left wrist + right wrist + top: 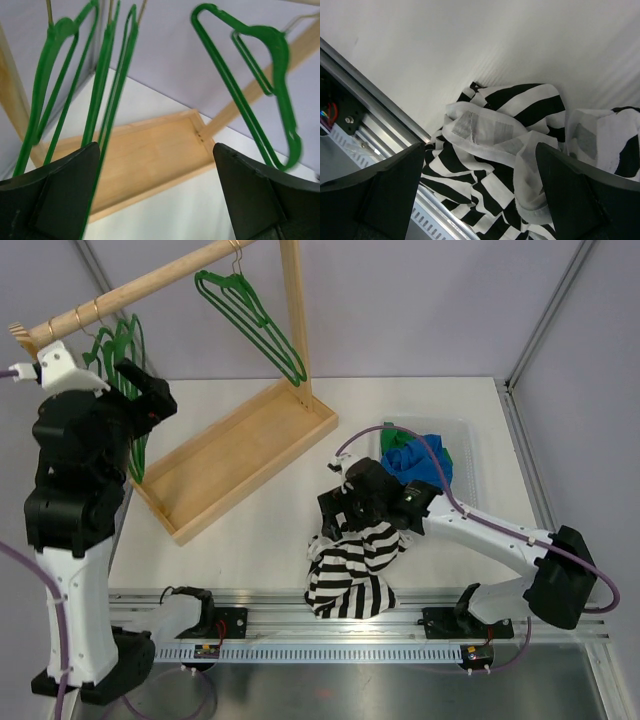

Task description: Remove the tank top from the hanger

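The black-and-white striped tank top (350,575) lies crumpled on the table at the near edge, partly over the rail, off any hanger. It fills the lower middle and right of the right wrist view (490,165). My right gripper (345,508) hangs just above it, open and empty, with its jaws on either side of the cloth (480,160). A bare green hanger (255,325) hangs alone on the wooden rod (140,285). My left gripper (150,395) is raised by the rack, open and empty (155,165), with that hanger (260,75) ahead to its right.
Several more green hangers (125,350) hang at the rod's left end, close to my left fingers (105,75). The wooden rack base (240,455) lies below. A clear bin with blue and green clothes (425,460) stands behind my right gripper. A metal rail (300,625) runs along the near edge.
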